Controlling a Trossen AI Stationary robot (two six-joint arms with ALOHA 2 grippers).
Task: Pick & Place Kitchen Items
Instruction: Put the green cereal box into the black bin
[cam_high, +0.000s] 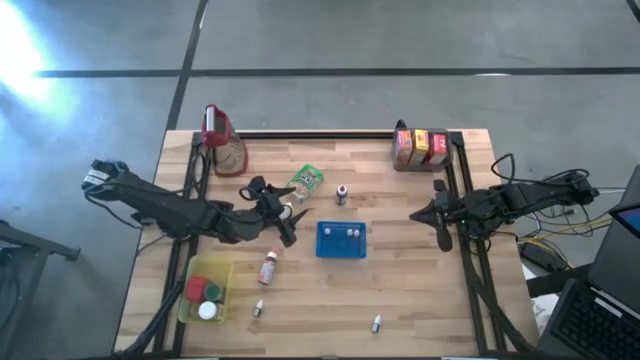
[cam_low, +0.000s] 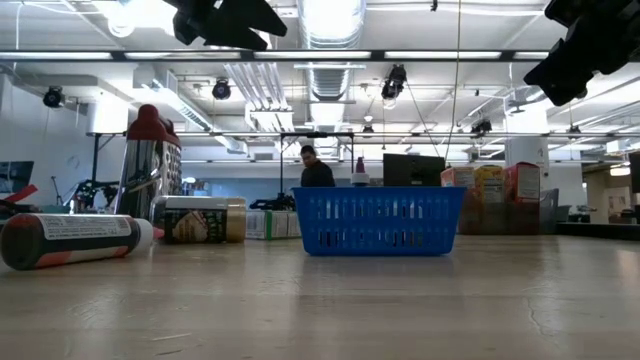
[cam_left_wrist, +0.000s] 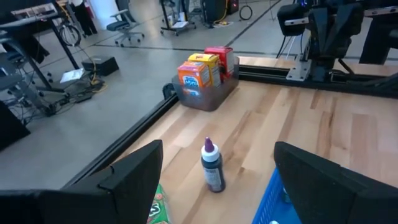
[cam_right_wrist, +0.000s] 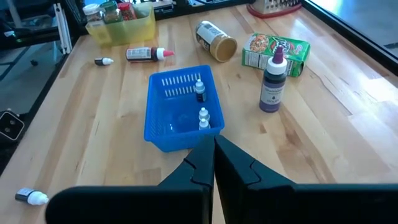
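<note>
Three small bottles (cam_right_wrist: 201, 102) upright inside blue tray (cam_high: 341, 240), centre frame. Left gripper (cam_high: 283, 218) just left of it, jaws apart, empty. Right gripper (cam_high: 440, 222) at right, jaws together.

Purple bottle (cam_high: 342, 194) with white cap stands upright just ahead of the open left gripper (cam_high: 287, 215), green packet (cam_high: 306, 180) lying flat beside it. Red-labelled bottle (cam_high: 268, 266) lies on its side behind that gripper; orange and red cartons (cam_high: 420, 146) stand far beyond.
</note>
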